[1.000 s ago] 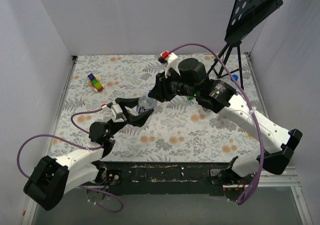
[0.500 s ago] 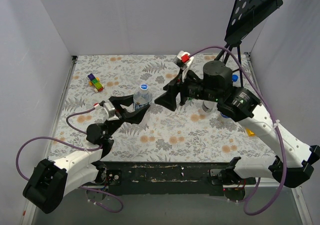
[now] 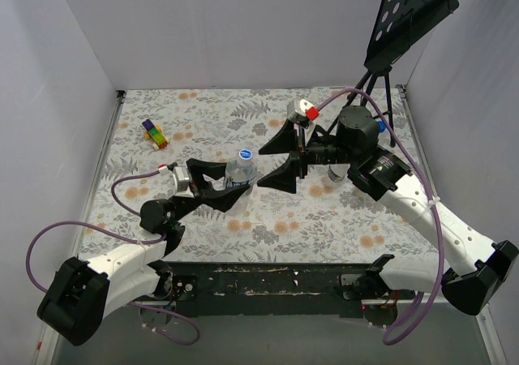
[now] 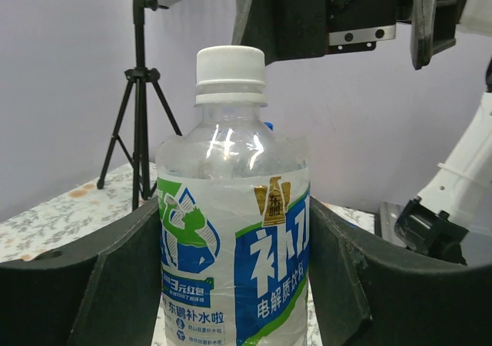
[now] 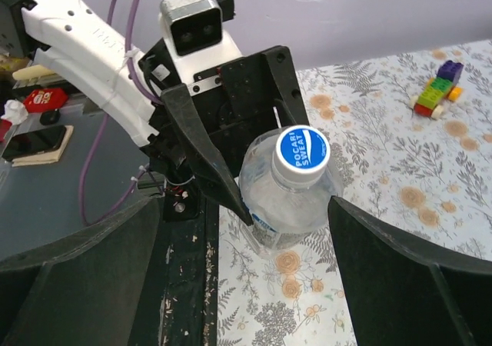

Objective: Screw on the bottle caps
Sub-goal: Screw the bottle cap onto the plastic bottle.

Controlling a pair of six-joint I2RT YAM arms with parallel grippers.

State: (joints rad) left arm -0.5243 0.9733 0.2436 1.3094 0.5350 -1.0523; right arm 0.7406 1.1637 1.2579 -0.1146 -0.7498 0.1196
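Observation:
A clear bottle (image 3: 240, 173) with a blue, white and green label (image 4: 234, 246) is held upright well above the table. My left gripper (image 3: 239, 182) is shut on its body, one finger (image 4: 115, 284) on each side. A white cap with a blue top (image 5: 302, 148) sits on the bottle's neck (image 4: 231, 65). My right gripper (image 3: 261, 167) is wide open just right of the bottle, level with the cap and touching nothing. In the right wrist view its fingers (image 5: 407, 277) stand well apart, with the bottle (image 5: 288, 196) beyond them. Another bottle (image 3: 335, 174) is partly hidden behind the right arm.
A multicoloured toy block car (image 3: 154, 133) lies at the far left (image 5: 437, 91). A black tripod with a perforated music stand (image 3: 381, 73) stands at the back right corner (image 4: 141, 77). The table's dark near edge (image 5: 184, 284) runs beside the left arm's base.
My right gripper has let go of the cap, opened wide and drawn back to the right of the bottle. The left gripper has shifted the bottle slightly right and nearer.

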